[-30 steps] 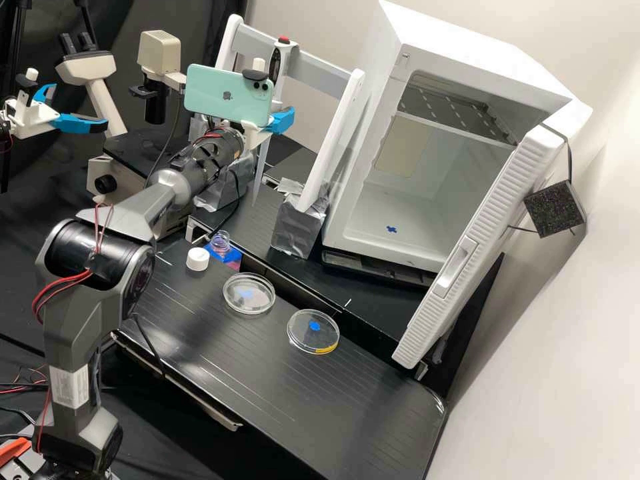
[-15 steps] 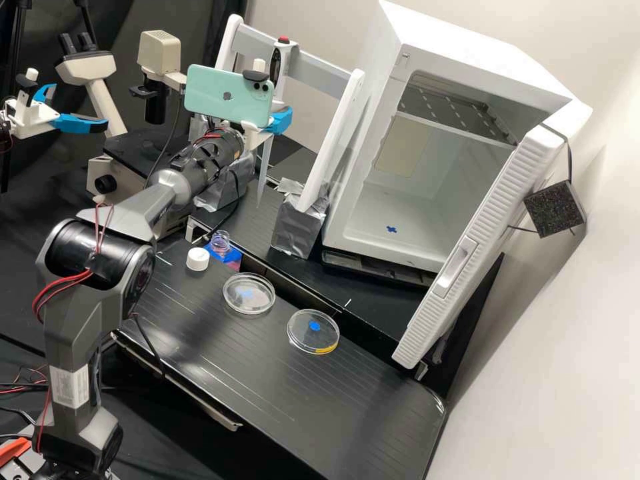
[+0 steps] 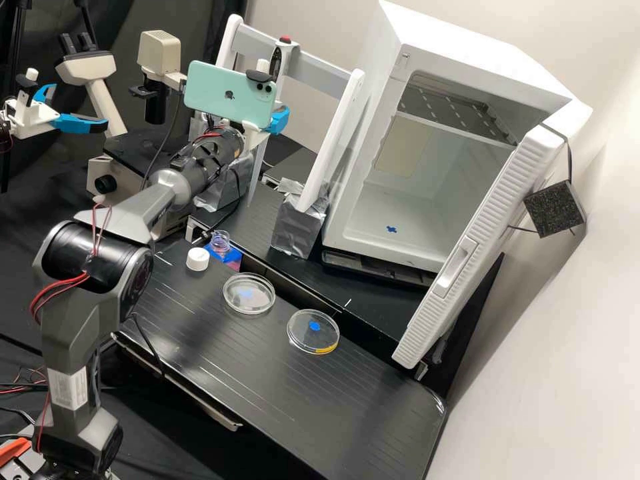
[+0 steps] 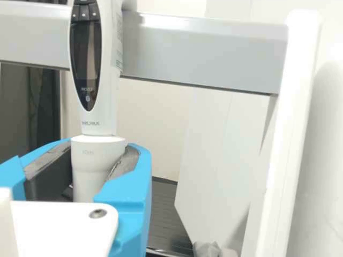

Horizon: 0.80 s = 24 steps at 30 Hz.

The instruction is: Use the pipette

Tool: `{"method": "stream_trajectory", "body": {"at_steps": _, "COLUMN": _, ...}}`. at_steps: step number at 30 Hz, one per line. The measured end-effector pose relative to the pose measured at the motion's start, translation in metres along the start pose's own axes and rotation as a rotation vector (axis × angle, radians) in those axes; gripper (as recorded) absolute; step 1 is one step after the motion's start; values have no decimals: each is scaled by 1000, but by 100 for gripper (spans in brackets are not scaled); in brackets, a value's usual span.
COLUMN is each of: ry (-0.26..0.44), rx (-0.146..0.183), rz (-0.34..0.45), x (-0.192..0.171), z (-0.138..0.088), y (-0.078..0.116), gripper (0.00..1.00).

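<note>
a white pipette (image 4: 94, 123) stands nearly upright, pinched by the robot's claw (image 3: 279, 120) between two bright blue fingers (image 4: 126, 209) with dark inner pads. its smooth handle carries a long, glossy black panel (image 4: 86, 64) that narrows to a point, small grey buttons above it, and a red piece (image 3: 285, 40) on top. below the grip, a slim, pale shaft runs down. it is at the far side of the black bench (image 3: 267, 373), left of an open white cabinet (image 3: 480, 60), near a white frame (image 3: 333, 133) with a grey crossbar (image 3: 320, 67).
</note>
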<state>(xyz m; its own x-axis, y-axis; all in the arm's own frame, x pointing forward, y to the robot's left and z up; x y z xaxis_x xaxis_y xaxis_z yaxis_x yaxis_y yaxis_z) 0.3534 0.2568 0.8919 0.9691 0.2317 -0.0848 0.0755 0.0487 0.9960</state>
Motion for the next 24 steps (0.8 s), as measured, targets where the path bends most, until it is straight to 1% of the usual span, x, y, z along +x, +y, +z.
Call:
{"method": "stream_trajectory", "body": {"at_steps": 3, "ry": -1, "rx": 17, "rz": 6, "x": -2, "z": 0, "y": 4, "gripper": 0}}
{"method": "stream_trajectory", "body": {"at_steps": 5, "ry": 0, "rx": 18, "rz": 9, "x": -3, "z": 0, "y": 6, "gripper": 0}}
{"method": "stream_trajectory", "body": {"at_steps": 8, "ry": 6, "rx": 27, "rz": 13, "x": -3, "z": -4, "y": 10, "gripper": 0}}
{"method": "stream_trajectory", "body": {"at_steps": 13, "ry": 20, "rx": 27, "rz": 37, "x": -2, "z": -8, "y": 18, "gripper": 0}}
{"method": "stream_trajectory", "body": {"at_steps": 16, "ry": 13, "rx": 25, "rz": 52, "x": -2, "z": -5, "y": 23, "gripper": 0}}
{"method": "stream_trajectory", "body": {"at_steps": 19, "ry": 14, "rx": 55, "rz": 60, "x": -6, "z": -5, "y": 27, "gripper": 0}}
{"method": "stream_trajectory", "body": {"at_steps": 20, "ry": 16, "rx": 57, "rz": 59, "x": -7, "z": -4, "y": 27, "gripper": 0}}
{"method": "stream_trajectory", "body": {"at_steps": 22, "ry": 22, "rx": 81, "rz": 64, "x": -13, "z": -4, "y": 29, "gripper": 0}}
{"method": "stream_trajectory", "body": {"at_steps": 24, "ry": 22, "rx": 90, "rz": 56, "x": -21, "z": -1, "y": 28, "gripper": 0}}
